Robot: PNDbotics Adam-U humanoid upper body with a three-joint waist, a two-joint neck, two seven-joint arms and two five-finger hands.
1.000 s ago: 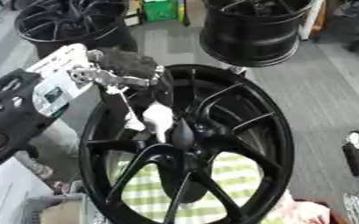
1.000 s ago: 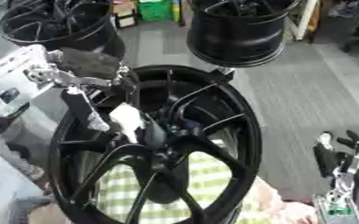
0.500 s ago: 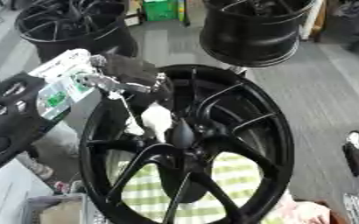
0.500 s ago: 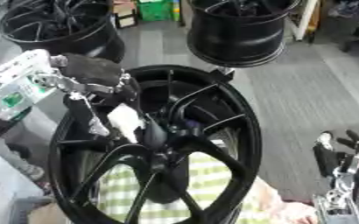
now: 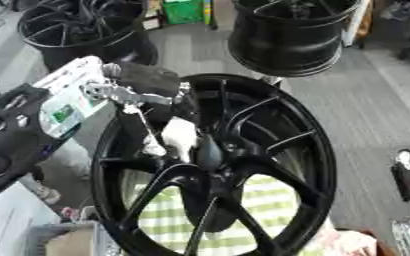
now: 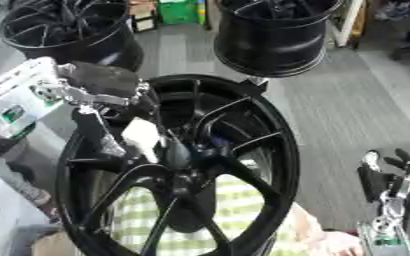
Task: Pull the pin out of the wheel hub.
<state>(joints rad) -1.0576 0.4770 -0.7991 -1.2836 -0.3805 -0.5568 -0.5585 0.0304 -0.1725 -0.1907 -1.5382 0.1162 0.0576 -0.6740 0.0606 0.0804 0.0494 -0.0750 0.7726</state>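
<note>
A large glossy black alloy wheel hub [image 5: 235, 170] with slim curved spokes stands tilted at centre, over a green-and-white checked cloth [image 5: 270, 210]. Two more black metal rims [image 5: 292, 30] sit behind it on the grey floor. The robot's left hand [image 5: 143, 100], black with silver linkages, reaches in from the left over the hub's upper rim, fingers bent down among the spokes beside the centre boss and closed on a small white pin [image 5: 175, 140]. The right hand [image 6: 388, 185] rests low at the right edge, fingers up and relaxed.
</note>
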